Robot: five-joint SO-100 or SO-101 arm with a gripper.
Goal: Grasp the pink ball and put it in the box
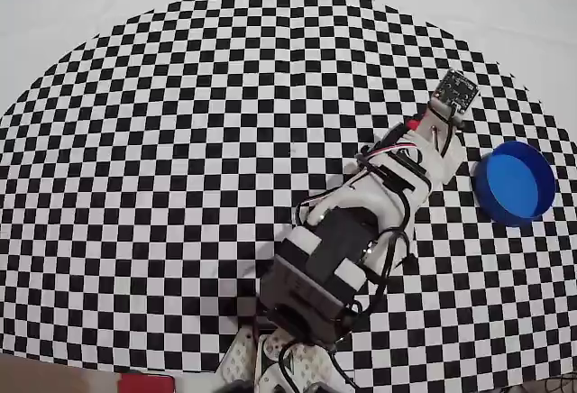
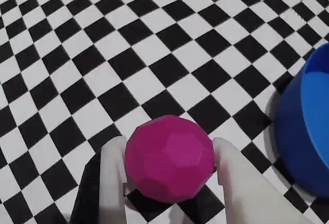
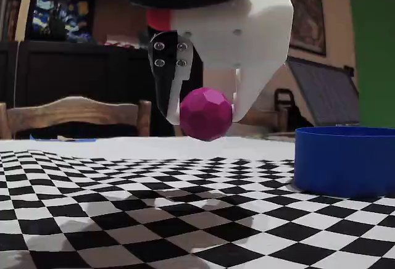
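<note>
Even, soft indoor light. The overhead view bows the checkered tabletop [image 1: 180, 141] at its edges. In the fixed view, the room behind the end effector [image 3: 207, 113] is dim; faint shadows lie beneath it.

No legible text, label, brand or number appears in any view, on the arm, the checkered cloth or the container.
</note>
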